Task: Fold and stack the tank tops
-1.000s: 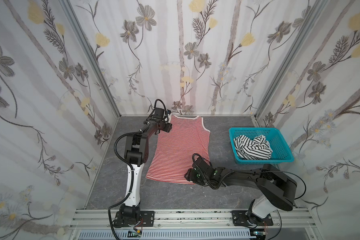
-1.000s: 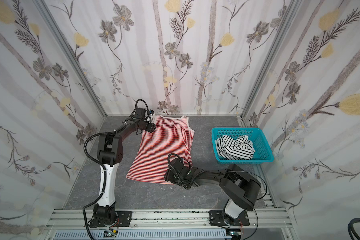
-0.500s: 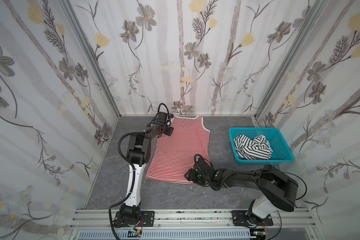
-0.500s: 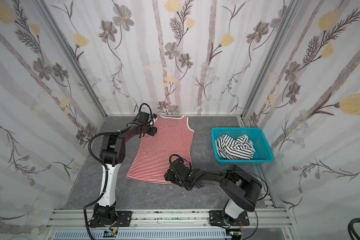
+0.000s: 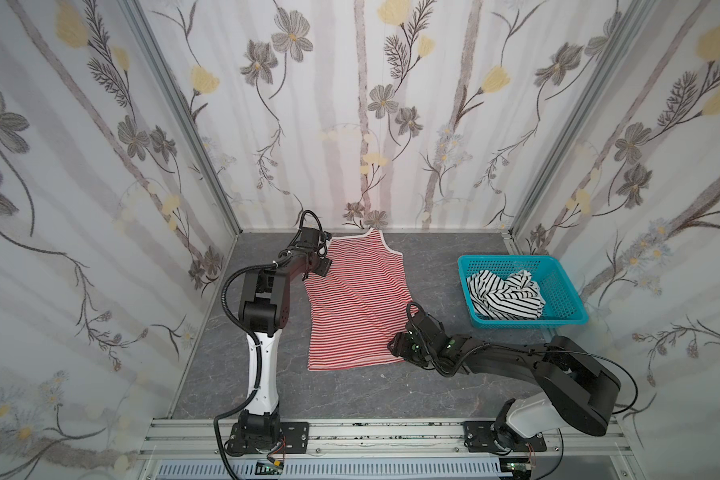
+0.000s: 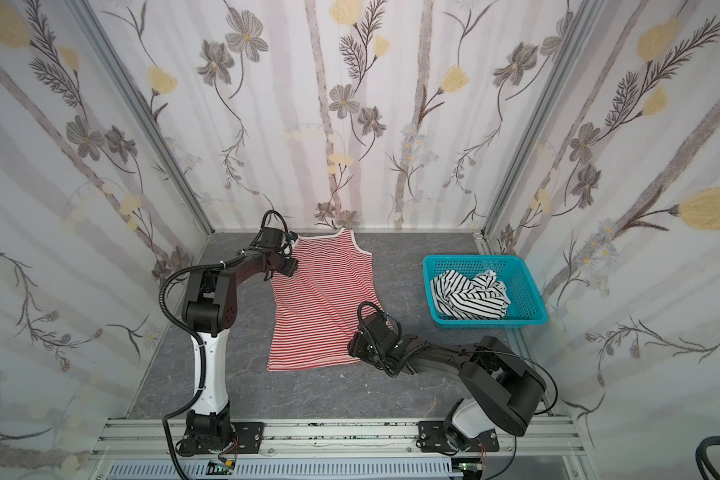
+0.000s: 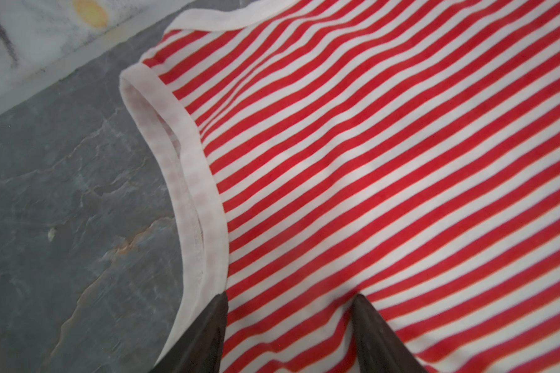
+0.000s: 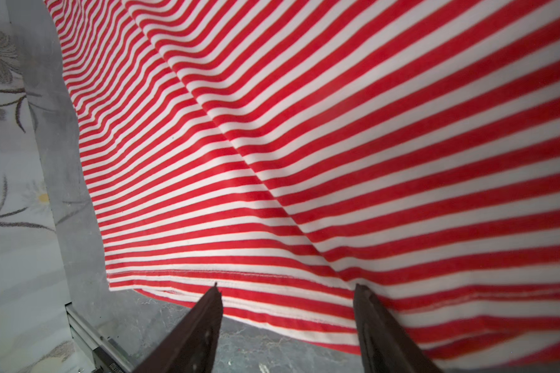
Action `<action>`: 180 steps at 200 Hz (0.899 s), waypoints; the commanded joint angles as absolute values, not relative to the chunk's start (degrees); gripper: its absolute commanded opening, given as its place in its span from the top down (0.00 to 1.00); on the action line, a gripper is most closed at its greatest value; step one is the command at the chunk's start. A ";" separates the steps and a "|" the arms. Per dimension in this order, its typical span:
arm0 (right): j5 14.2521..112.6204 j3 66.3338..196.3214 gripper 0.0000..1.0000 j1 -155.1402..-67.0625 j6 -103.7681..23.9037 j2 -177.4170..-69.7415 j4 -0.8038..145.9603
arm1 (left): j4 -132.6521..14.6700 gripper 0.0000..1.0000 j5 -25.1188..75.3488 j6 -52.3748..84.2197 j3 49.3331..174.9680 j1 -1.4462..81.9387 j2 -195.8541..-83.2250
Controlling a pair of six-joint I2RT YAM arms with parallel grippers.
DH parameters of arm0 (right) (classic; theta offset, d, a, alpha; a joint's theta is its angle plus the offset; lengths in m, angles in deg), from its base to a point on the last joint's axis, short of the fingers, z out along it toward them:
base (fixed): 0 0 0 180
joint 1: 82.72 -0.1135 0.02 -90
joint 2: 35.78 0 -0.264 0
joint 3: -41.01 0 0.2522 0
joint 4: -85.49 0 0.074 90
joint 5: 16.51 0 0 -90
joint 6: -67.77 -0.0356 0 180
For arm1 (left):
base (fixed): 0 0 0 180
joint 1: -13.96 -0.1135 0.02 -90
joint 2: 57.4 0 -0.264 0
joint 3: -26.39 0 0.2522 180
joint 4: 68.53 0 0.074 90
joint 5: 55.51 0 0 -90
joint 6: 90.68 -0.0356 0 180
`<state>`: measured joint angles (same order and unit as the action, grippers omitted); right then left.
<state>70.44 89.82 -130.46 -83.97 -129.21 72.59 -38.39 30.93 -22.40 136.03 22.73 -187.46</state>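
**Both top views.** A red-and-white striped tank top (image 5: 354,299) lies spread flat on the grey stone-patterned table (image 5: 350,399), with its neckline toward the back wall and its hem toward the rail. The left gripper (image 5: 323,266) is down at the far left armhole. The right gripper (image 5: 398,347) is down at the near right corner of the hem. To the right, well apart from this top, stands a turquoise mesh basket (image 5: 566,291). It holds a crumpled black-and-white striped tank top (image 5: 504,297). The same layout appears at (image 6: 321,303) for the flat top and (image 6: 466,297) for the crumpled one.

**Left wrist view.** The left gripper (image 7: 290,298) is released, its jaws spread wide. One dark finger (image 7: 207,329) rests on the white armhole trim (image 7: 201,193), and the other rests on the striped cloth. Nothing is pinched between them.

**Right wrist view.** The right gripper (image 8: 286,287) is also released, its jaws apart. Both fingertips (image 8: 207,316) meet the stitched hem (image 8: 240,281), and bare table shows beneath them. Small print on a rail fitting (image 8: 112,365) is too small to read.
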 commanded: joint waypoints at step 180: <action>71.78 127.48 0.33 -108.86 -59.85 -153.52 50.28 | -24.67 0.37 30.34 -32.87 84.66 22.86 -140.97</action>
